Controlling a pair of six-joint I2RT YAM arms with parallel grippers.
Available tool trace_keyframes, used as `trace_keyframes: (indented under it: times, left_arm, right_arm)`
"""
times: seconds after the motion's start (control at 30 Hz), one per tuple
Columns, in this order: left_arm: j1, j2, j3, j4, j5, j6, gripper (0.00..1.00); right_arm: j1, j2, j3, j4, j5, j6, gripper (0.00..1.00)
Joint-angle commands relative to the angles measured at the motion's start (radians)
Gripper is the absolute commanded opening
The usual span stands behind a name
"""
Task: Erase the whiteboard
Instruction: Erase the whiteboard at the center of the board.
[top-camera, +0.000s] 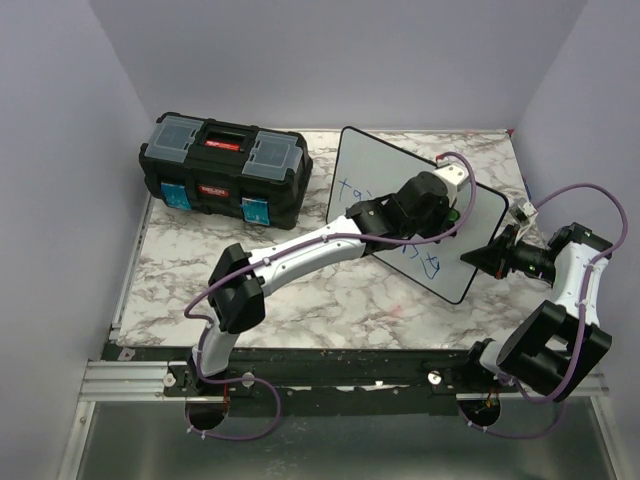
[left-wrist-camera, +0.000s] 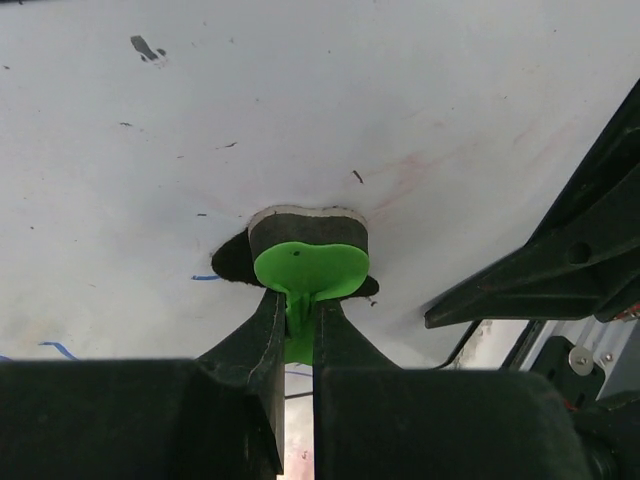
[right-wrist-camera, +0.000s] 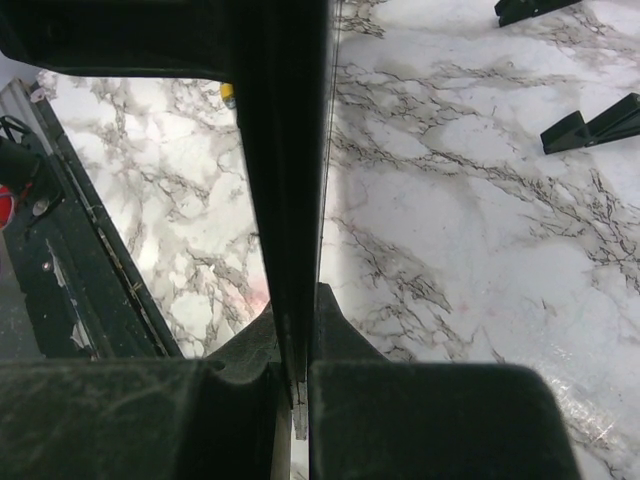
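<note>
Your left gripper (left-wrist-camera: 298, 308) is pinched on the green handle of an eraser (left-wrist-camera: 308, 255), whose pad lies against the whiteboard (top-camera: 378, 165). Your right gripper (right-wrist-camera: 297, 330) is clamped on the board's black rim at its right edge. The board stands tilted on the marble table (top-camera: 330, 315), centre-right, with blue lettering near its left and lower parts. A toolbox (top-camera: 222, 165) sits far left, apart from the board.

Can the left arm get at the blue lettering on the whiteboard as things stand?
Likely yes: the left fingers hold the green eraser against the whiteboard, the blue lettering lies nearby on open board, and the right fingers clamp only the edge.
</note>
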Motion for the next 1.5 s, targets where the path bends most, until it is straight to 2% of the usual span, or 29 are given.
trace_keyframes:
  times: [0.0, 0.17, 0.3, 0.53, 0.7, 0.83, 1.2, 1.47]
  left_arm:
    - [0.053, 0.013, 0.026, -0.004, 0.025, 0.011, 0.0]
    - [0.129, 0.012, 0.067, -0.022, 0.015, 0.025, 0.0]
    - [0.146, 0.004, 0.066, -0.022, 0.014, 0.023, 0.0]
    - [0.082, 0.0, 0.0, 0.017, 0.055, -0.027, 0.0]
    - [0.029, 0.025, 0.004, 0.026, 0.063, -0.062, 0.0]
    - [0.029, 0.033, 0.024, 0.006, 0.04, -0.044, 0.0]
    - [0.161, -0.01, 0.042, -0.013, 0.012, -0.009, 0.0]
    - [0.076, -0.015, -0.042, 0.037, 0.043, -0.057, 0.0]
  right_arm:
    - [0.024, -0.03, 0.005, -0.035, -0.038, -0.061, 0.01]
    - [0.023, -0.033, 0.005, -0.035, -0.038, -0.061, 0.01]
    - [0.023, -0.033, 0.005, -0.035, -0.038, -0.061, 0.01]
    - [0.024, -0.031, 0.006, -0.035, -0.039, -0.061, 0.01]
    - [0.023, -0.03, 0.004, -0.035, -0.039, -0.062, 0.01]
    - [0.024, -0.031, 0.005, -0.035, -0.039, -0.061, 0.01]
    - [0.023, -0.035, 0.006, -0.036, -0.041, -0.061, 0.01]
    - [0.023, -0.031, 0.005, -0.035, -0.041, -0.061, 0.01]
